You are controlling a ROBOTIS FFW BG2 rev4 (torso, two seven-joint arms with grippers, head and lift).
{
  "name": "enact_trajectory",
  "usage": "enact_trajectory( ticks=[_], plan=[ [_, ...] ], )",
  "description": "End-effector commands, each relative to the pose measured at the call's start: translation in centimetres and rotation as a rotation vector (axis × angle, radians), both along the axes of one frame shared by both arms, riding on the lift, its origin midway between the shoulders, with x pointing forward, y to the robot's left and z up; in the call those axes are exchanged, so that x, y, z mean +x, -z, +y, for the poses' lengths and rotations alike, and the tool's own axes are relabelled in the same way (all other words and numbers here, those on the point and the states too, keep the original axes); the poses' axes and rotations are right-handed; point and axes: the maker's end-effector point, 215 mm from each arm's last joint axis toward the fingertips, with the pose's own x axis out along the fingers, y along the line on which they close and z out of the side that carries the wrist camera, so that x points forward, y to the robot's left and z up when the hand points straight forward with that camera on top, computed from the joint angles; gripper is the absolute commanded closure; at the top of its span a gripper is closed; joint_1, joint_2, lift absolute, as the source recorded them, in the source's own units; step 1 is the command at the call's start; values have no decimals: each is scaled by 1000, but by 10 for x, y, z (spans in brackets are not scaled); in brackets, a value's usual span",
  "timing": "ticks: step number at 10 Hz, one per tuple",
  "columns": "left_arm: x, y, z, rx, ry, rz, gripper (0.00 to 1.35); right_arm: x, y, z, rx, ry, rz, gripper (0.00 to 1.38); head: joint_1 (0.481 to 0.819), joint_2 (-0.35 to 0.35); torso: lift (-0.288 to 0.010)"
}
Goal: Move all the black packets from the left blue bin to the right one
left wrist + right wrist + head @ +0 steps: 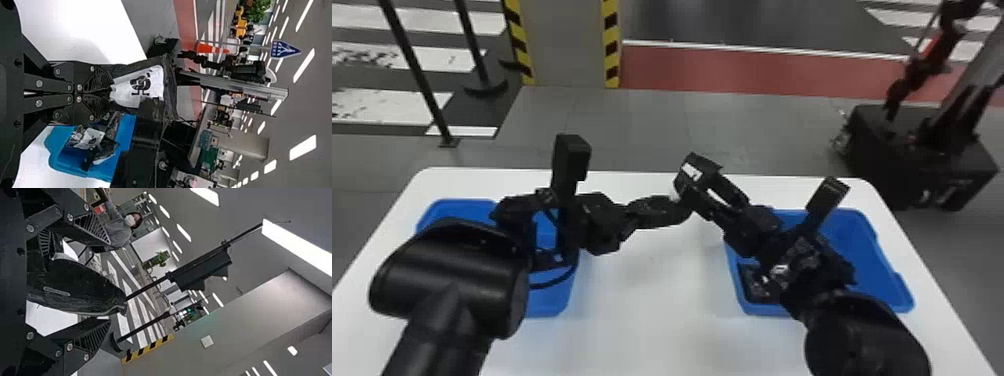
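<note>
Though aloft, packet (pixel 137 84) aslant lengthwise

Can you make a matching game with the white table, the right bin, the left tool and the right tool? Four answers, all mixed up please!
1. Table
2. Right bin
3. Left tool
4. Right tool

A. Shut on a packet
B. Under both bins
C. Open wide
D. Blue, with packets inside

Right pairs:
1-B: table
2-D: right bin
3-A: left tool
4-C: right tool
</note>
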Motion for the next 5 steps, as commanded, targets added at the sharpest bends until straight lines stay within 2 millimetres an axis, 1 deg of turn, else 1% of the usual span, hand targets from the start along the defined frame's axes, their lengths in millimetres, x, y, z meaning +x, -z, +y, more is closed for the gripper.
enact_trajectory(
  ticks=[1,2,5],
  plan=[
    [0,-1,-2,-2,4,2,1207,6,3,0,-28,2,-1,1026,695,-78,-110],
    [-1,1,-1,-4,3,5,1207,6,2,-2,-33,12,-10,1266,695,-79,-110],
    [-1,0,-2,-24,0,3,1204,2,6,-3,-20,12,0,1282,695,-82,-110]
  ],
)
